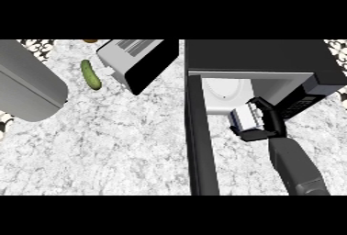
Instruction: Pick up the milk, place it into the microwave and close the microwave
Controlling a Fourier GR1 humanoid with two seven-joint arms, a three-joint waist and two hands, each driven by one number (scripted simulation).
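Note:
The black microwave (264, 57) stands at the upper right with its door (200, 137) swung open toward me, seen edge-on as a dark vertical slab. Its white inside (224, 94) shows a round turntable. My right hand (265, 120) is curled round the white milk carton (245, 116) and holds it at the mouth of the microwave, just in front of the white floor. The carton is tilted and partly hidden by the fingers. My left hand does not show.
A toaster-like grey and black appliance (139, 62) lies tilted at the top middle. A green cucumber (91, 74) lies left of it. A large grey rounded object (27, 85) fills the left edge. The marbled counter (102, 151) spreads across the lower left.

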